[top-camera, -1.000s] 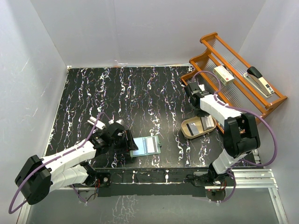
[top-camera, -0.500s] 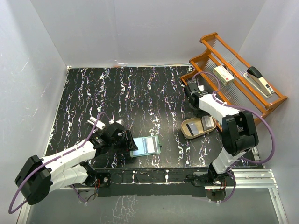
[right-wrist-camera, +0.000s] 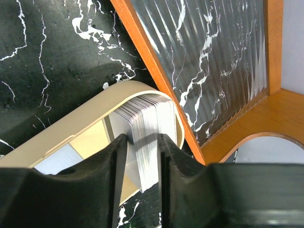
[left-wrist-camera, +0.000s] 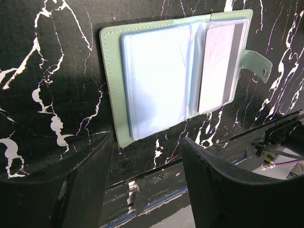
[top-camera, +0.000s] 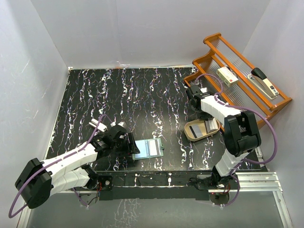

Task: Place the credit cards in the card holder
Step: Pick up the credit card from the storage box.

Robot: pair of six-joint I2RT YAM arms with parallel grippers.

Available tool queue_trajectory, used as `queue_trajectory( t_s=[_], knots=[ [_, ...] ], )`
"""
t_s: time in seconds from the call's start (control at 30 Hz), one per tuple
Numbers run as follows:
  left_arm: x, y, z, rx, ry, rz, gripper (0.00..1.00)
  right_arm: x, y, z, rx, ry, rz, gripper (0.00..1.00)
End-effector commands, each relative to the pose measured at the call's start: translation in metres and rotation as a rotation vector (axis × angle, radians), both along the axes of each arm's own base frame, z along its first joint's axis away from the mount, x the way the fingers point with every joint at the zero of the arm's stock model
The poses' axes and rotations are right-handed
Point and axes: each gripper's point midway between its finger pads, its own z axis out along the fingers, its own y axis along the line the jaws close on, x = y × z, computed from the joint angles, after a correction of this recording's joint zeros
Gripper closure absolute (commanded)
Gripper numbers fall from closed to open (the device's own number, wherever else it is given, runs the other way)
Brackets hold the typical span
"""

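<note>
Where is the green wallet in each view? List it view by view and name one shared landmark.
Top external: green wallet lies open, bottom centre, beside the left gripper.
Left wrist: wallet fills upper centre, above the fingers.
Right wrist: not in it.
Shared landmark: black marbled table.

A: so where's the card holder (left-wrist-camera: 156, 80) at?

B: lying open and flat on the surface, near its front edge, well left of the tan tray (top-camera: 202, 128). Sage-green cover, clear sleeves inside, snap tab sticking out on one side.

A: and the credit cards (right-wrist-camera: 145, 137)?

B: a stack of them stands on edge in that tray, fanned a bit, pale edges showing, with the right gripper (right-wrist-camera: 141, 156) fingers part open at it. One pale blue card (right-wrist-camera: 54, 159) lies flat in the tray's other end.
</note>
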Motion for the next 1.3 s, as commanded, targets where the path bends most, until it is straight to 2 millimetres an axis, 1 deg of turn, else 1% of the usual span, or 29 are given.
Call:
queue_trajectory(
  t_s=[0.0,0.17,0.3,0.5,0.73,0.97,1.27],
  knots=[
    [0.002,-0.003,0.013,-0.025,-0.016,-0.012,0.42,0.007,-0.010,0.022,-0.046,-0.077,-0.027,0.75],
    [0.002,-0.004,0.012,-0.026,-0.014,-0.012,0.42,0.010,-0.009,0.029,-0.043,-0.093,-0.025,0.80],
    [0.003,-0.005,0.013,-0.026,-0.015,-0.011,0.42,0.012,-0.009,0.034,-0.041,-0.104,-0.025,0.81],
    [0.003,-0.004,0.014,-0.025,-0.017,-0.006,0.42,0.012,-0.008,0.034,-0.031,-0.104,-0.022,0.82],
    [0.004,-0.003,0.015,-0.017,-0.019,-0.006,0.42,0.013,-0.005,0.039,-0.015,-0.113,-0.013,0.92],
    [0.003,-0.001,0.011,0.000,-0.008,-0.002,0.42,0.013,0.009,0.051,0.073,-0.121,0.016,1.00],
    [0.006,0.004,0.010,0.034,-0.019,0.000,0.42,-0.002,0.035,0.061,0.237,-0.108,0.069,1.00]
  ],
)
